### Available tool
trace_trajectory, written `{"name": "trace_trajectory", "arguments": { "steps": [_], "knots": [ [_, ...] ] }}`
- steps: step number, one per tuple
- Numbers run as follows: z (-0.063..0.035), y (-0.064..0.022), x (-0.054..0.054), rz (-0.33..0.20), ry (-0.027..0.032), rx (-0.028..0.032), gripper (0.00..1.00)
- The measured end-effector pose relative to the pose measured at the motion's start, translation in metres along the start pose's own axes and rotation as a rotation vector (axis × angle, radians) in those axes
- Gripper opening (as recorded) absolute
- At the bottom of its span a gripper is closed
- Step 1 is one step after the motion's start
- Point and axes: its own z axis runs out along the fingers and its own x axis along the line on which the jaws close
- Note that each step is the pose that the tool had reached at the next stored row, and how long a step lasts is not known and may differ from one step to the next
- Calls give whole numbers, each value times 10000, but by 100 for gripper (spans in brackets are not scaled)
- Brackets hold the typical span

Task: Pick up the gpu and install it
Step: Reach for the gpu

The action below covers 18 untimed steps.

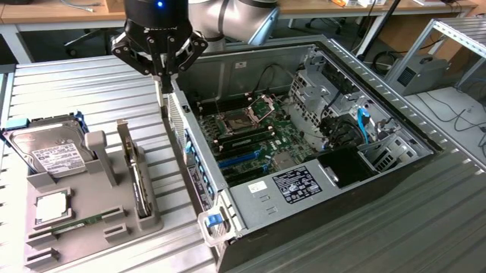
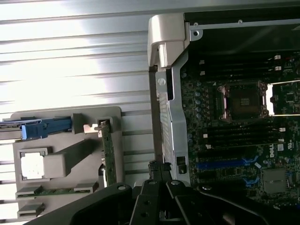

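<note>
The work surface is a ribbed metal table (image 1: pixel 91 85); desks and cables stand in the background. At the exterior view's left, a grey parts holder (image 1: pixel 99 165) rests on the table. It carries a hard drive (image 1: pixel 49 148) with a white label at its upper end, a CPU (image 1: pixel 52 207) below that, and a RAM stick (image 1: pixel 76 223) in a lower slot. The gpu (image 1: pixel 136 176) stands on edge in the slot along the holder's right side, well apart from the gripper. The wrist view shows its green edge seated in that slot. Right of the holder, in the upper left of the exterior view, the gripper (image 1: pixel 163 96) hangs with its fingers pressed together, holding nothing. Its tips are just beside the rear wall of the open computer case (image 1: pixel 266 196). The case occupies the centre and right of the exterior view, with the motherboard (image 1: pixel 281 139) exposed.
</note>
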Motion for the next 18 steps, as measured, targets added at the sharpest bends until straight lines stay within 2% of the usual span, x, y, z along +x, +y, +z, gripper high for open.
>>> {"name": "trace_trajectory", "arguments": {
  "steps": [7, 18],
  "knots": [
    [-1, -5, 68, 1, 0, 1, 11],
    [-3, -18, 234, 0, 1, 1, 11]
  ]
}}
